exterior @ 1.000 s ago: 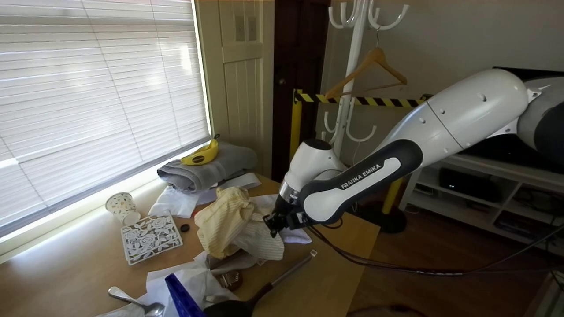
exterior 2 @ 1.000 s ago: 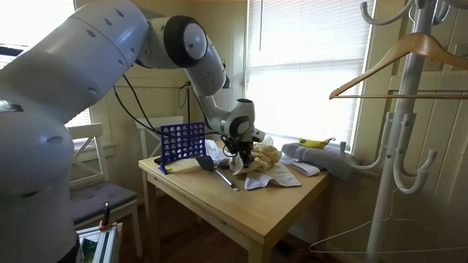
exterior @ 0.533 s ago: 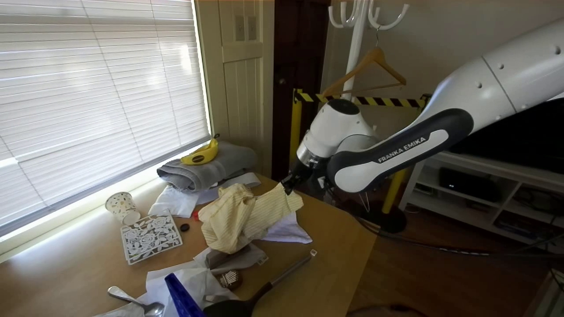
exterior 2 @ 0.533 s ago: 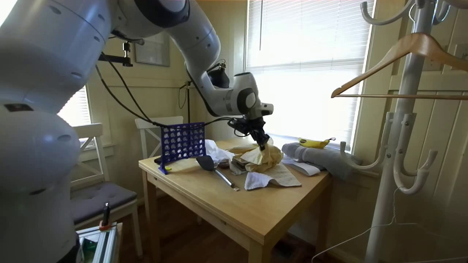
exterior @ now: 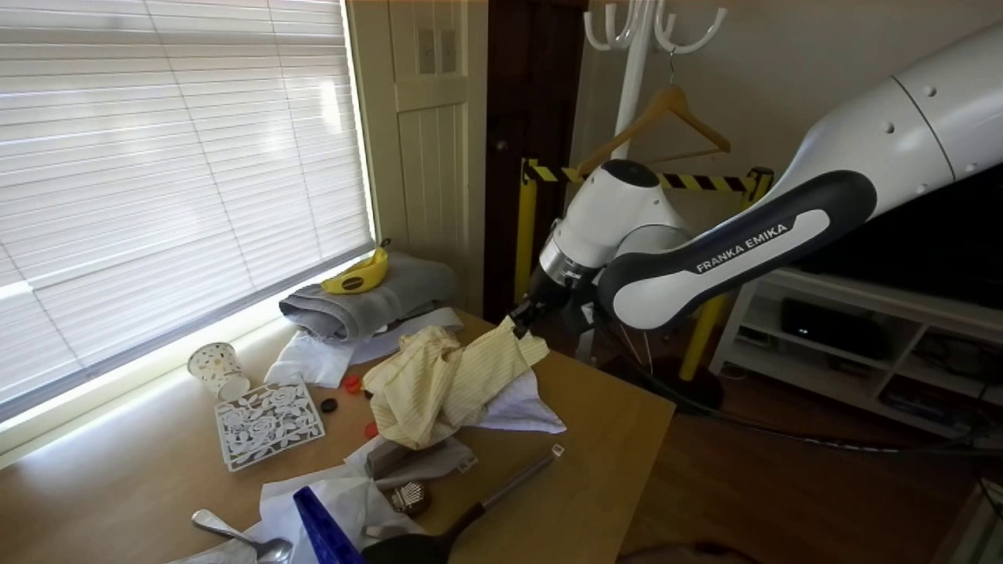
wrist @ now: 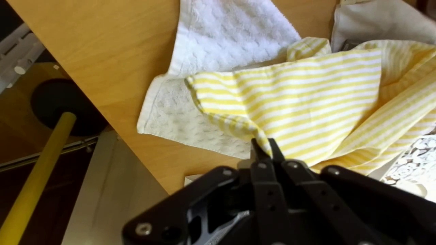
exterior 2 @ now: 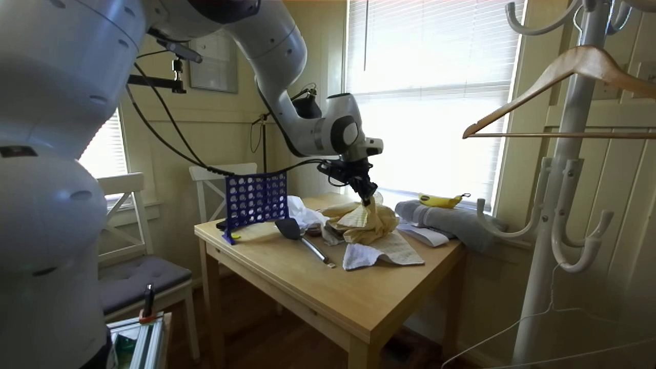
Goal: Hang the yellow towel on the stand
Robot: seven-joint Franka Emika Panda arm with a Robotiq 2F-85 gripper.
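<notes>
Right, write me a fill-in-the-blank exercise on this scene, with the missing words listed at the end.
The striped towel is pinched between ____ black fingers.
Its stripes are white and ____.
The folded towel under the banana-shaped item is ____ in colour.
From the stand hangs a wooden ____.

Missing words: two; yellow; grey; hanger.

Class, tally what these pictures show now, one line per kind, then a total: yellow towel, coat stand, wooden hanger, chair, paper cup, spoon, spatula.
Yellow towel: 1
Coat stand: 1
Wooden hanger: 1
Chairs: 2
Paper cup: 1
Spoon: 1
Spatula: 1
Total: 8
</notes>
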